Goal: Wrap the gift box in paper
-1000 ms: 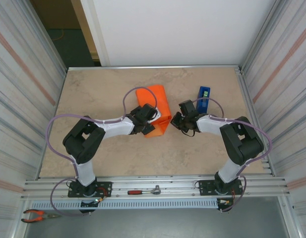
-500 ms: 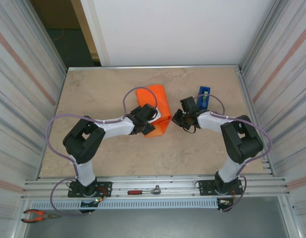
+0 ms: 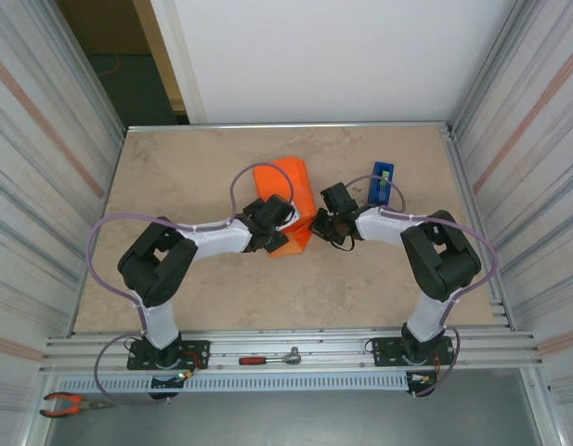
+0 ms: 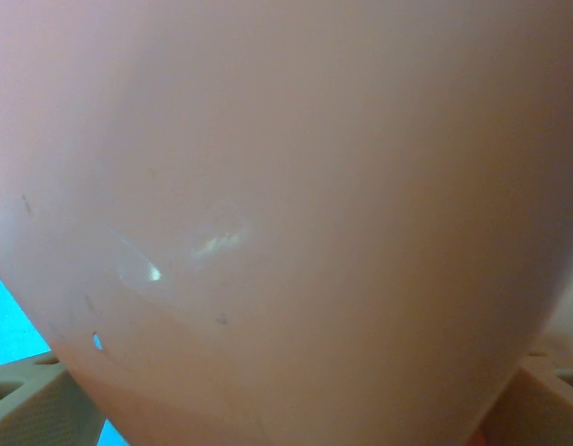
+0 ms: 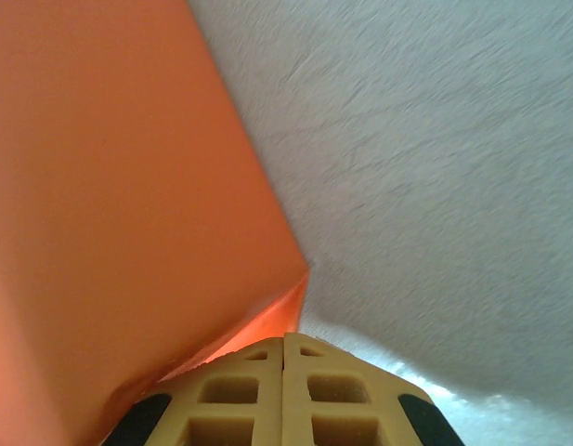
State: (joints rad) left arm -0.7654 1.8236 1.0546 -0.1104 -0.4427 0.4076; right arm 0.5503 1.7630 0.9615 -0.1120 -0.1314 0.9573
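Observation:
The orange paper [image 3: 293,190] lies folded into a bundle at the table's middle, and the gift box is hidden under it. My left gripper [image 3: 278,231] rests against the bundle's near left side. In the left wrist view its fingers [image 4: 26,404] stand far apart at the bottom corners, open. A pale pinkish surface [image 4: 286,204] sits blurred right at the lens, and I cannot tell what it is. My right gripper [image 3: 321,223] is shut with nothing in it. Its tips [image 5: 284,340] touch the paper [image 5: 110,204] at a folded corner on the right edge.
A blue tape dispenser [image 3: 381,183] stands just right of the right arm's wrist. Corrugated walls close in the table [image 3: 175,167] on both sides. A red-handled ratchet [image 3: 272,357] lies on the front rail, and pliers [image 3: 68,402] lie at the bottom left.
My right gripper has swung left from near the tape dispenser to the paper's right edge, pressing that side inward. The left arm has not moved.

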